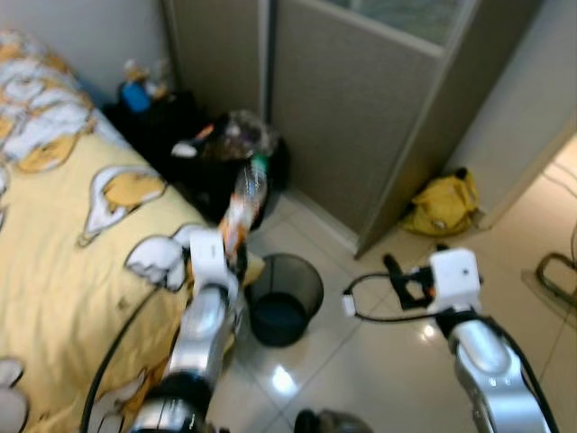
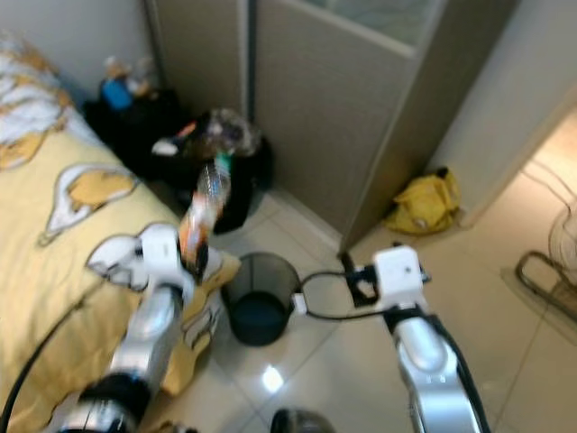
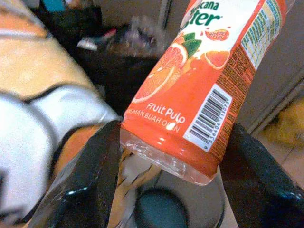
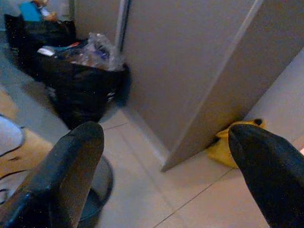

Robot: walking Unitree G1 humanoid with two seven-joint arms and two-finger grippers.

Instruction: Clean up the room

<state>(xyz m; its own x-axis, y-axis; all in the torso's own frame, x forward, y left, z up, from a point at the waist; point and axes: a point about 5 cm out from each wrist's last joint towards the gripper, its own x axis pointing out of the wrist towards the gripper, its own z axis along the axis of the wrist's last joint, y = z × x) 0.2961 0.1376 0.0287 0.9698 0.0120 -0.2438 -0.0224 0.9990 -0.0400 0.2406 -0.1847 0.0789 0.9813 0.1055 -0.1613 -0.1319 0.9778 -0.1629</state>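
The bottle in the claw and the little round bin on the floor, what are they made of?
The bottle looks like clear, glossy plastic: see-through at the base, with a shiny orange printed label. The left claw holds it. The bin looks like dark wire mesh, probably metal; the blur leaves that uncertain.

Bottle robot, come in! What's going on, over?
Left tool shut on juice bottle, held up beside the bed. Right tool open, empty. Bin on floor between the arms, nothing in the way.
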